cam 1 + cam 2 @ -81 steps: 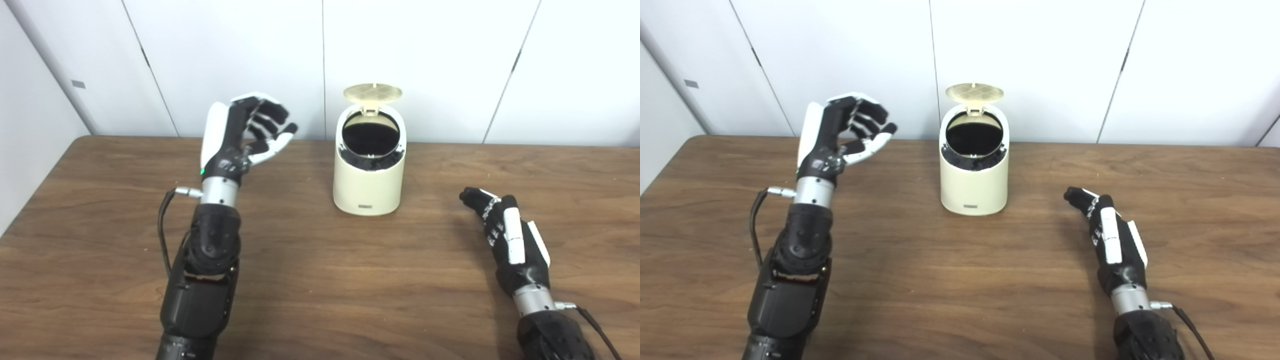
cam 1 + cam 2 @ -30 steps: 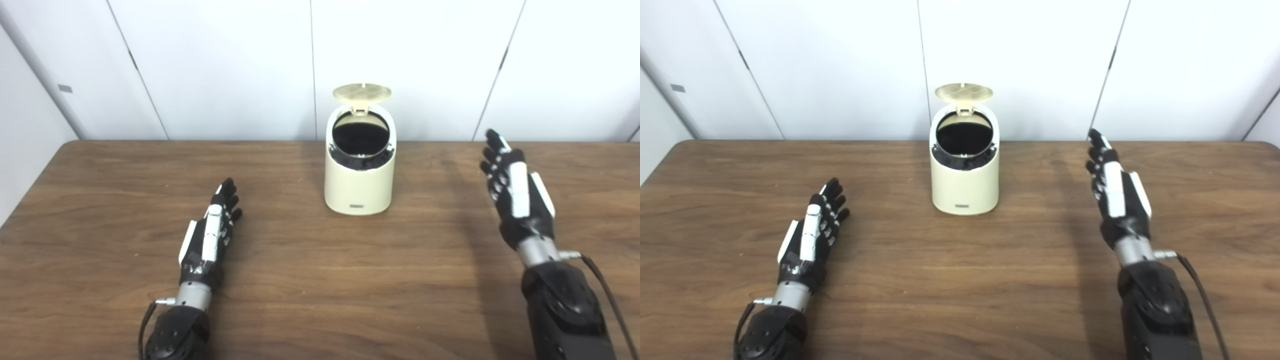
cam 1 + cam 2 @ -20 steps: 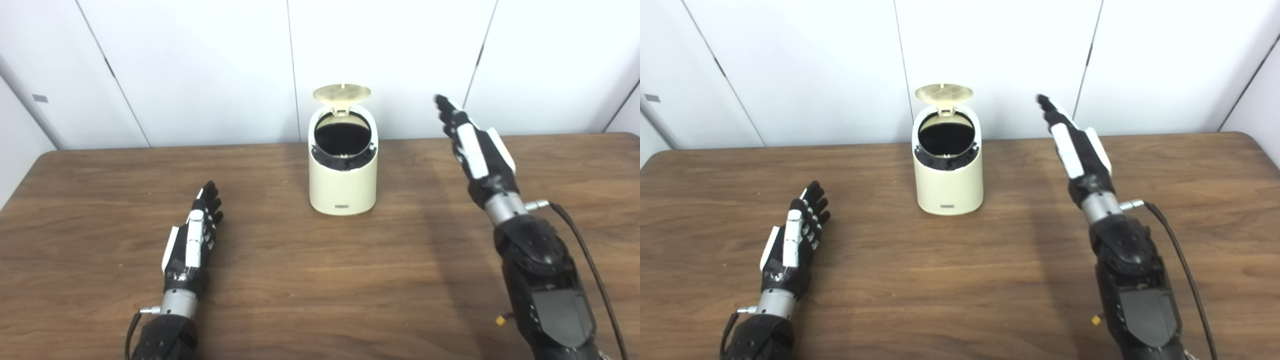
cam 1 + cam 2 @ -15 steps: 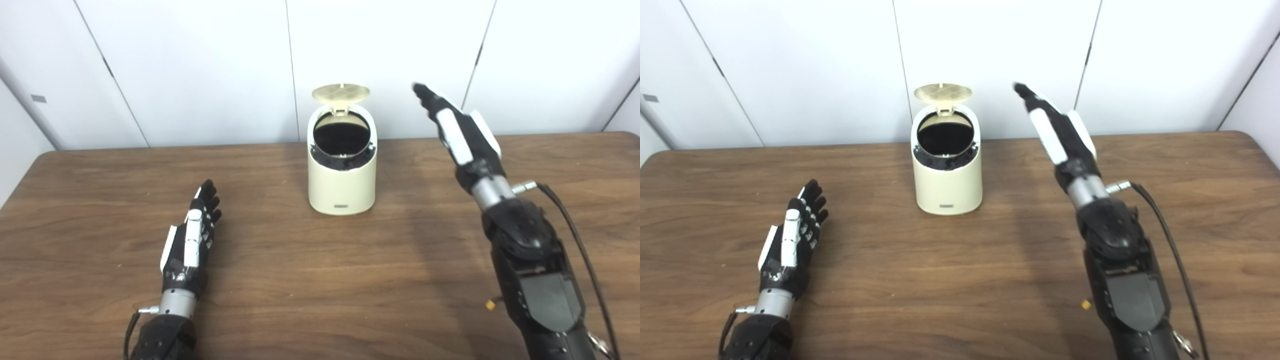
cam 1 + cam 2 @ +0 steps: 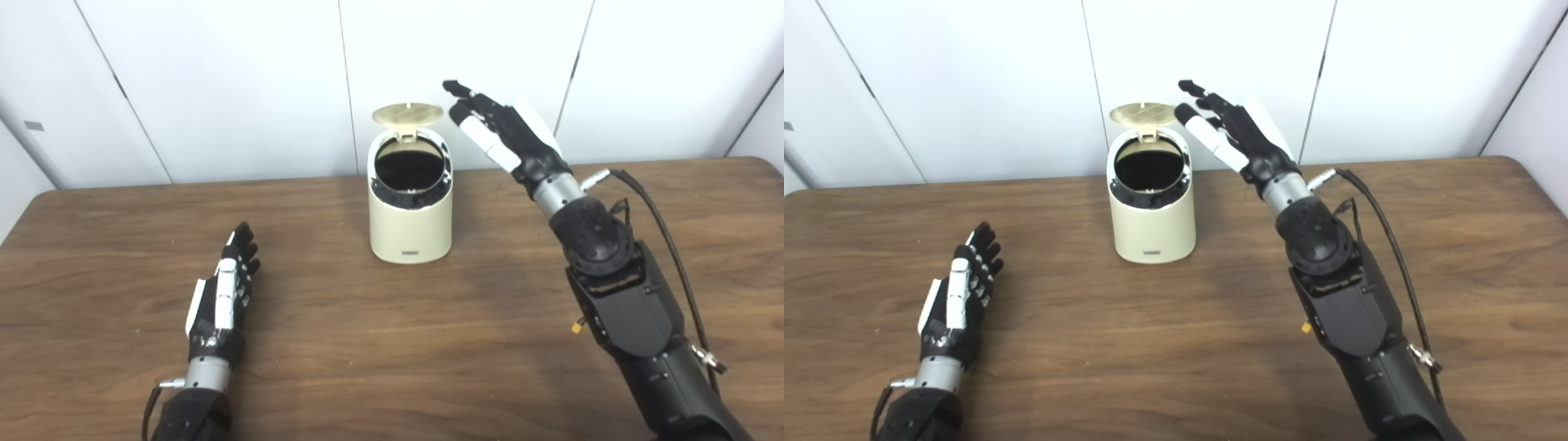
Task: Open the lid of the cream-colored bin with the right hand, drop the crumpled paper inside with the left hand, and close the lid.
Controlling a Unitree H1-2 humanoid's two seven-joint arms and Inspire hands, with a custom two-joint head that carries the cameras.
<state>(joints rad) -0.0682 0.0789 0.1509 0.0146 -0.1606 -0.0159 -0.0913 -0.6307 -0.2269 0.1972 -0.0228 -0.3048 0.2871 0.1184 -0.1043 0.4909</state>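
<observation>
My right hand is empty with fingers spread, raised just right of the upright lid; my left hand is held open and empty above the table. The bin stands mid-table, mouth uncovered. The lid looks light, thin and hinged, so I'd press its top edge gently.

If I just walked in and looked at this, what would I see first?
You would first see the cream bin standing in the middle of the brown table, with its round lid flipped up and its dark inside showing. Next is the right robot hand, open and raised in the air just right of the lid. The left robot hand is held open above the table, nearer you.
</observation>
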